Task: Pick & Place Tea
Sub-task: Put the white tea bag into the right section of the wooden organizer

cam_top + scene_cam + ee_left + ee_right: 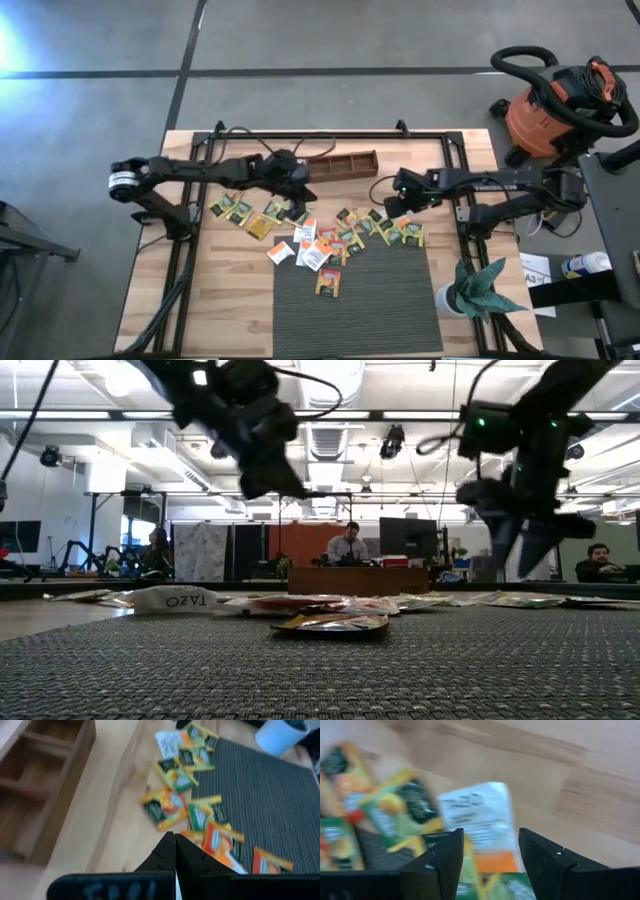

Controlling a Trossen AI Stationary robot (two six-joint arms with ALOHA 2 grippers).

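The tea sachets are lying scattered across the middle of the bench, some on the bare wood and some on the dark ribbed mat, with the wooden tray sitting just behind them. The left claw is hovering with its fingers pressed together and holding nothing, between the tray and the sachets. The right claw is hanging with its fingers partly open above a white sachet at the pile's right side.
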